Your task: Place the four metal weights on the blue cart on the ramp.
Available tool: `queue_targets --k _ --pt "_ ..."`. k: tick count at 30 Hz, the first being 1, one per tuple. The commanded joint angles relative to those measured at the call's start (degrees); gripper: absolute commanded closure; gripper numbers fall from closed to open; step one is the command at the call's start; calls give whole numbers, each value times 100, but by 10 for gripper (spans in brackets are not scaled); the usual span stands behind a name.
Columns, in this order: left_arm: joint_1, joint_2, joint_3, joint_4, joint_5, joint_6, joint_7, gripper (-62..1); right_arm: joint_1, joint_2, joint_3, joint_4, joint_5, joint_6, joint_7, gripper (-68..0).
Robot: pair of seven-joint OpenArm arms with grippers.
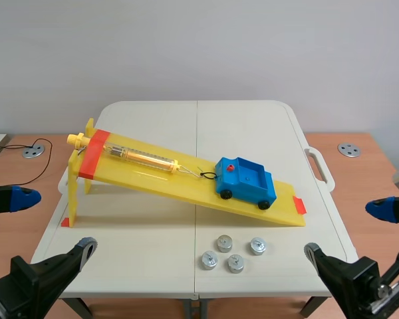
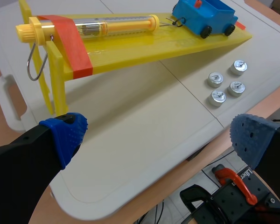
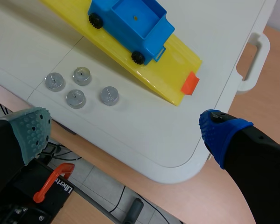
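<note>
A blue cart with black wheels stands low on the yellow ramp, its open bed empty and a red knob at the front. Several round metal weights sit in a cluster on the white table just in front of the ramp's low end. My left gripper hovers open at the table's front left corner, far from the weights and cart. My right gripper hangs open over the front right corner. The weights and cart lie ahead of it, the weights nearer its left finger.
A spring scale tube lies along the ramp, hooked to the cart by a short cord. The ramp's high end stands on yellow legs at the left. The table has a side handle. Metal discs and a cable rest on the wooden desk.
</note>
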Motion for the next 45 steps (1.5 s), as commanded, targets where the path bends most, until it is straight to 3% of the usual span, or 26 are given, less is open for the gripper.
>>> queue_targets --k 1,19,21,26,36,40,45 --pt "155 -83 -85 452 -461 -142 -636 -623 37 249 195 243 234 -149 686 -659" --pt "125 -81 -85 452 -461 -146 -184 -623 37 249 192 243 208 -151 684 -659" --pt "122 -81 -85 452 -461 -144 -186 -577 39 249 192 243 208 -151 684 -659" --pt "122 -81 -85 452 -461 -144 -184 -363 85 238 192 240 208 -151 634 -659" --pt "122 46 -85 452 -461 -144 -109 -92 800 -105 87 236 216 -103 -337 -659" --pt "125 131 -85 452 -459 -144 125 -37 1062 -151 -179 166 212 -103 -535 -659" --pt "122 317 -85 452 -417 -144 247 -27 1408 -321 -590 -63 114 -103 -605 -658"
